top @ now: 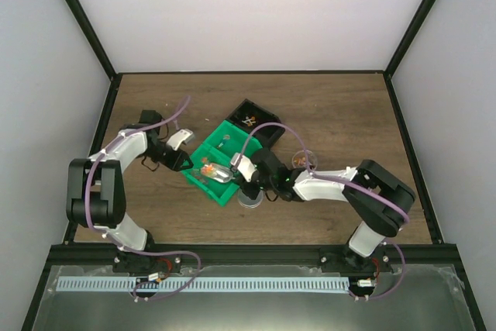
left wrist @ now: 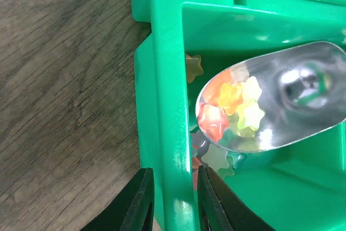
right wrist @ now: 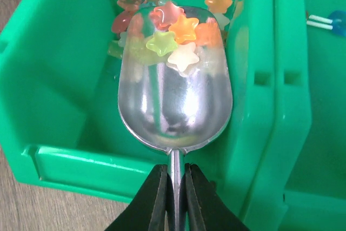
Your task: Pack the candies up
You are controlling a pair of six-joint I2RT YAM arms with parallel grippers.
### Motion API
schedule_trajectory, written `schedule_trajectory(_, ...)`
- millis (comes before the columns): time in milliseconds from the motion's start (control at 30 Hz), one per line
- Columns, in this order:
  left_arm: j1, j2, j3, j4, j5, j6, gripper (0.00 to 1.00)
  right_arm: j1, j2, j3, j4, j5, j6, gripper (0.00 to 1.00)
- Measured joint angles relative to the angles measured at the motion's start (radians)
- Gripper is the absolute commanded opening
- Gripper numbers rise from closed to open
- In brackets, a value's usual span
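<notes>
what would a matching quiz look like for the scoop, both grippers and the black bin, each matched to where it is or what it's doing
Column one:
1 scoop
2 left gripper
3 right gripper
4 black bin

Column two:
a clamped on the wall of the green bin
b shut on the scoop's handle
c on the table beyond the green bin, farther from the arm bases
d over the green bin, star-shaped candies in its bowl

Pairs: 1-d, 2-a, 3-b, 4-c
</notes>
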Motion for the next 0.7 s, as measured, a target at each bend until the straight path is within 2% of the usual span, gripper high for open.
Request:
schedule_trajectory(167,0.002,0.0,0.023,-0.033,0.002,0.016,0.31,-0.008,-0.002,-0.045,0.045,-0.016,-0.01,0.01)
schedule_trajectory(300,0.002,0.0,0.039,-0.052,0.002,0.019,0.4,-0.014,-0.015,-0.045,0.074,-0.035,-0.01,0.01)
schedule_trajectory(533,0.002,-0.014,0.042,-0.056,-0.002,0.007,0.54,-0.023,-0.118,-0.047,0.111,-0.072,-0.006,0.01)
schedule_trajectory(700,0.006,-0.027,0.045,-0.055,0.0,-0.015,0.58,-0.07,-0.232,-0.126,0.128,-0.105,-0.005,0.01)
